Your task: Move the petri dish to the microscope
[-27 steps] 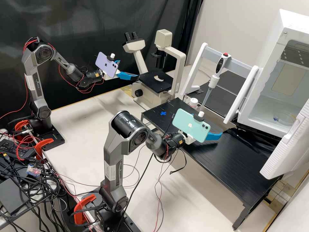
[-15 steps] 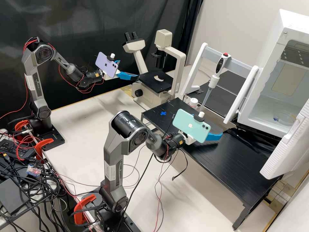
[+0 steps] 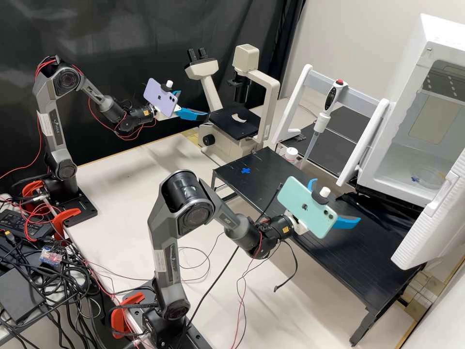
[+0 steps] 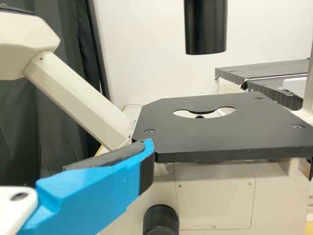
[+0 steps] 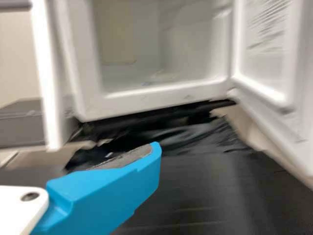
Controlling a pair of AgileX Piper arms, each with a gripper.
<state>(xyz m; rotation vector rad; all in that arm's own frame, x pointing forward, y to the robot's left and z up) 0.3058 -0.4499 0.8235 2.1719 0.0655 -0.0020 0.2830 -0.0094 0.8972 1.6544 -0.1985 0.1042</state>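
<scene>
In the high view, my right pincer (image 3: 337, 200) hangs above the black stand (image 3: 368, 261), its two blue fingers (image 3: 348, 222) spread wide with nothing between them. A mint phone (image 3: 307, 207) is clamped just behind them. The petri dish (image 3: 428, 178) lies inside the white chamber (image 3: 404, 188), on its floor near the opening, with a small blue mark at its side. My pincer is outside, apart from the dish, and the chamber's door (image 3: 436, 218) stands open. My right wrist view looks toward that opening, past one finger with its grey pad (image 5: 129, 157).

My left pincer (image 3: 194, 104) is wide too and holds nothing; it is up beside the microscope (image 3: 272, 97), near the stage. A lilac phone (image 3: 161, 97) sits behind its fingers. From my left wrist I see the black stage (image 4: 244, 132), with a rounded cut-out in its middle and no dish on it.

A blue cross (image 3: 245, 170) marks the stand at the microscope end. Between microscope and chamber, a pipette (image 3: 331, 99) hangs upright on a white frame (image 3: 297, 102).
</scene>
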